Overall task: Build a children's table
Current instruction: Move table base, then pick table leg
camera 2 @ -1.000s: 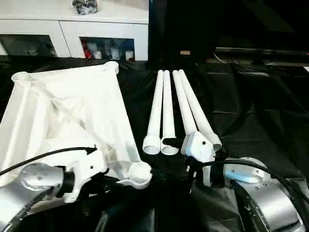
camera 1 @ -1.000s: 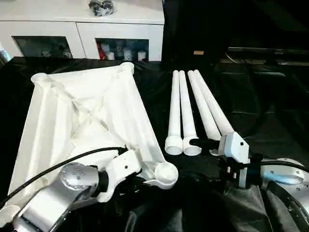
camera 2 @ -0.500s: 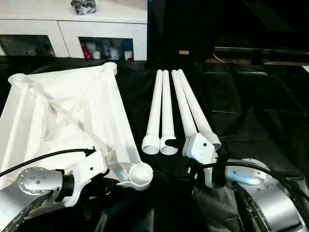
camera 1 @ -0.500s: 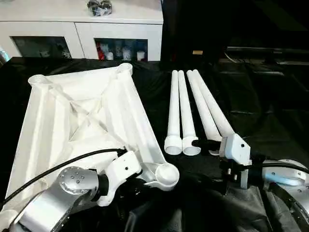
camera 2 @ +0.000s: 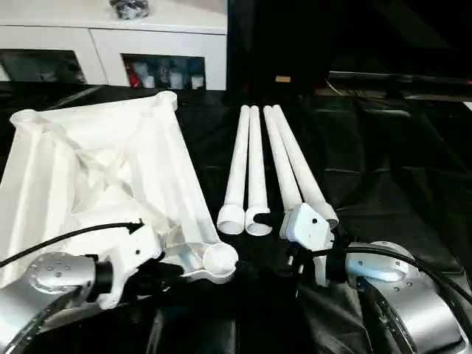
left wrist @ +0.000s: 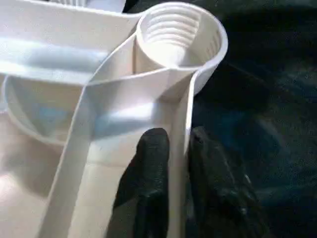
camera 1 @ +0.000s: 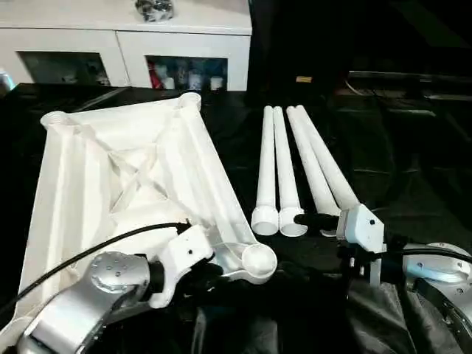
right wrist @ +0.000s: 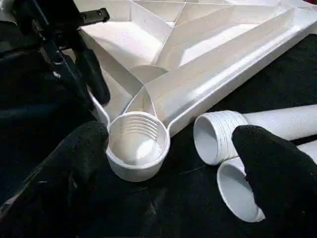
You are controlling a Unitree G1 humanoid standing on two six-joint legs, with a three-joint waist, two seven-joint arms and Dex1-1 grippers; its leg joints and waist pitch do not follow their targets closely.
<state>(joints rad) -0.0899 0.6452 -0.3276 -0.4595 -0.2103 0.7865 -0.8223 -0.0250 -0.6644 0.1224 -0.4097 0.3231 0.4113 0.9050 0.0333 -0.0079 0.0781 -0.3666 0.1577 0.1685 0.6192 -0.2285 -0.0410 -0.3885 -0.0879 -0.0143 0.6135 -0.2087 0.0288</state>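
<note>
Lower now, the top point(camera 1: 125, 177) lies flat on the black cloth. Left claw point(left wrist: 171, 163) pinches its rim wall by the near socket point(camera 1: 258, 259). Right claw point(right wrist: 168, 163) is wide apart; the four legs point(camera 1: 295, 166) lie toward 12 o'clock, their open ends nearest it.
</note>
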